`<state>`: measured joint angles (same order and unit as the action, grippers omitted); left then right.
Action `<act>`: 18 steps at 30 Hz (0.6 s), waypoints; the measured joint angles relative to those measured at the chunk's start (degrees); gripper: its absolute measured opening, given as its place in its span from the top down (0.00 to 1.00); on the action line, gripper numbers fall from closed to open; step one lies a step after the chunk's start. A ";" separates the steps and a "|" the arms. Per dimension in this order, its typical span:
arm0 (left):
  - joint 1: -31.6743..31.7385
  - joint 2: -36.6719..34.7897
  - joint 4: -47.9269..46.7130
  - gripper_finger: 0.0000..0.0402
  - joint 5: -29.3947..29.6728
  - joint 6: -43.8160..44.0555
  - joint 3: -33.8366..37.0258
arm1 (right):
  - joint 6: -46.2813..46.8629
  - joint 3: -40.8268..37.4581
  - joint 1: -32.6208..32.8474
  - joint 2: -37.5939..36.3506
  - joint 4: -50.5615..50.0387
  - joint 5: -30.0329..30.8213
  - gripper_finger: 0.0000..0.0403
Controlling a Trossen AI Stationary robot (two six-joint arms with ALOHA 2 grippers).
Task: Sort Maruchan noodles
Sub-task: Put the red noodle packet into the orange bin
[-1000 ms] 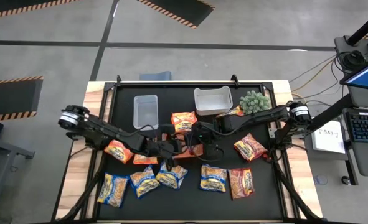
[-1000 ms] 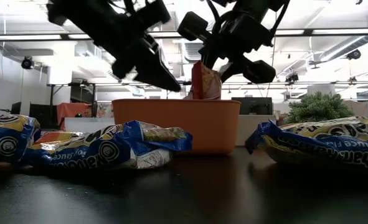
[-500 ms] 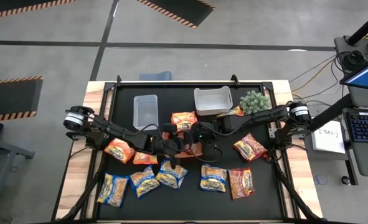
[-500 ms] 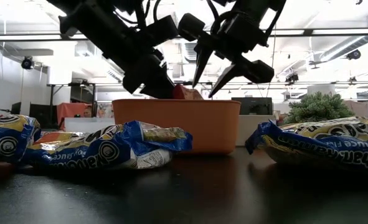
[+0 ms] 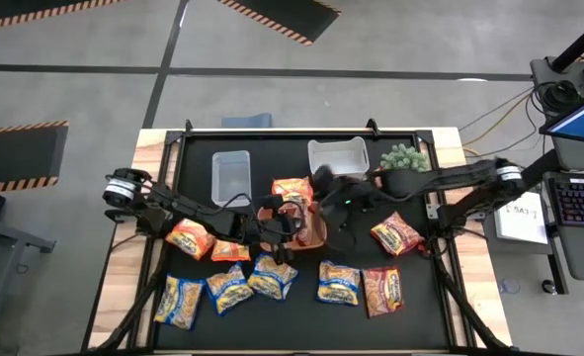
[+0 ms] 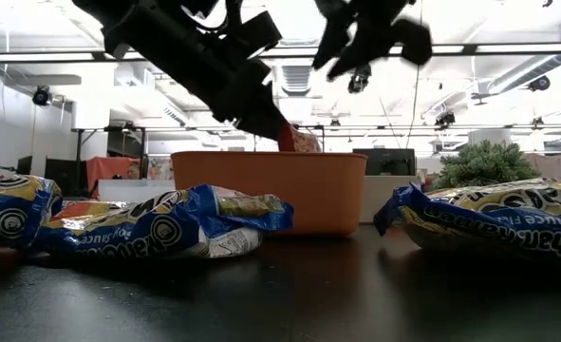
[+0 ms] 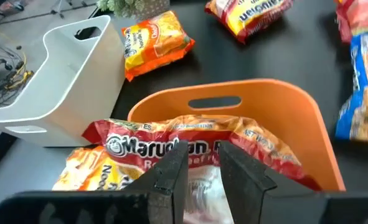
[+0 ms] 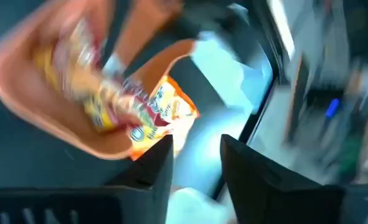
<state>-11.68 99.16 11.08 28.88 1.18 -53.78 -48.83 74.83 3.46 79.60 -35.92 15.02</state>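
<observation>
Item: red shiny plastic Maruchan packet (image 7: 190, 146), lying in the orange plastic bin (image 7: 277, 112) below my left gripper's parted fingers. Right gripper (image 8: 193, 163) empty, parted, nearby. Risk: slippery film could slide and snag the rim.

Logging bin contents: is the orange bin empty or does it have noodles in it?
Not empty. The orange bin holds a red packet, beneath the parted left gripper, which reaches into it.
</observation>
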 joint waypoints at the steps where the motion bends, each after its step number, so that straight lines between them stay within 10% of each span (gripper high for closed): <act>1: 0.00 0.48 0.48 0.81 0.00 0.32 0.00 | 5.86 0.00 -0.09 -1.37 -1.12 -0.29 0.74; 10: -0.02 3.77 6.59 0.81 -0.02 1.58 0.00 | 35.71 -5.68 0.32 -10.35 -1.65 -8.05 0.94; 18: -0.02 3.98 8.37 0.81 0.00 0.08 -1.44 | 42.93 -21.76 -0.15 -9.69 27.96 -7.54 0.98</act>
<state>-11.70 103.14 19.45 28.88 1.25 -55.22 -5.90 53.06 3.31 69.90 -7.96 7.48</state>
